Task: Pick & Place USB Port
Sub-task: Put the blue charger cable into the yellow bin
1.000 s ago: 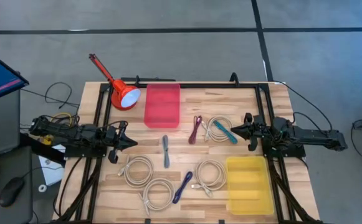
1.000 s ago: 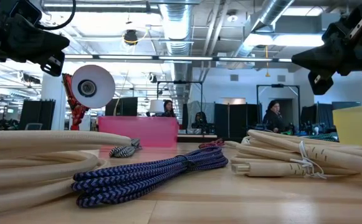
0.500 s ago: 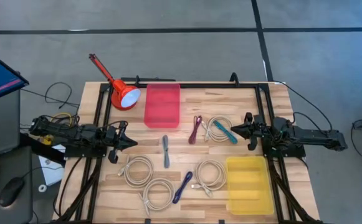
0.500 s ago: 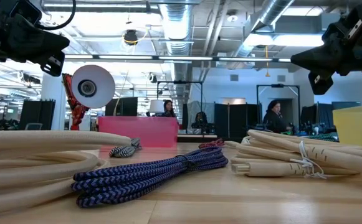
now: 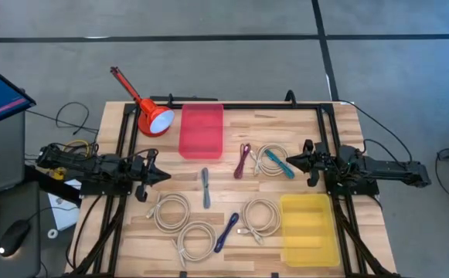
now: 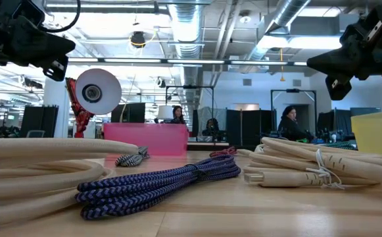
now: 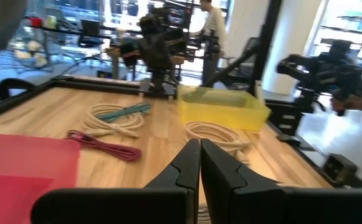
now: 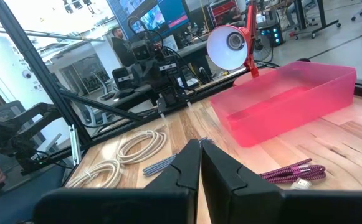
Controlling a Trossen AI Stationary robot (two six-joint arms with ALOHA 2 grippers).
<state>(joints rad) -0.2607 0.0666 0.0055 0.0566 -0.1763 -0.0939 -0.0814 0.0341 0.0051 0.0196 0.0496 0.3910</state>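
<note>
Both arms hang above the wooden table (image 5: 286, 123), neither one touching anything. The left gripper (image 5: 164, 176) hovers off to the side of the pink bin (image 5: 202, 130), nearer the table's front than the bin, its two dark fingers (image 7: 187, 165) pressed together with nothing between them. Across the table, the right gripper (image 5: 290, 162) points back toward the pink bin from the opposite side, fingers (image 8: 190, 163) likewise closed tight and empty.

The cables are all down on the wood. Just in front of the pink bin lies a grey bundled cable (image 5: 205, 188), and beside it, toward the right arm, a maroon cable (image 5: 243, 160). Next to that sits a loose white coil (image 5: 269, 157) with a teal cable (image 5: 277, 164) lying over it, right under the right gripper's tip. Farther from the pink bin, three more cream coils: one (image 5: 171, 210) in front of the left gripper, one (image 5: 195, 239) near the table's front edge, one (image 5: 260, 215) touching the yellow bin (image 5: 309, 229). A blue braided cable (image 5: 227, 231) rests between the last two coils.

A red desk lamp (image 5: 151, 116) stands just beside the pink bin, on the left arm's side. People show in the room behind the table.
</note>
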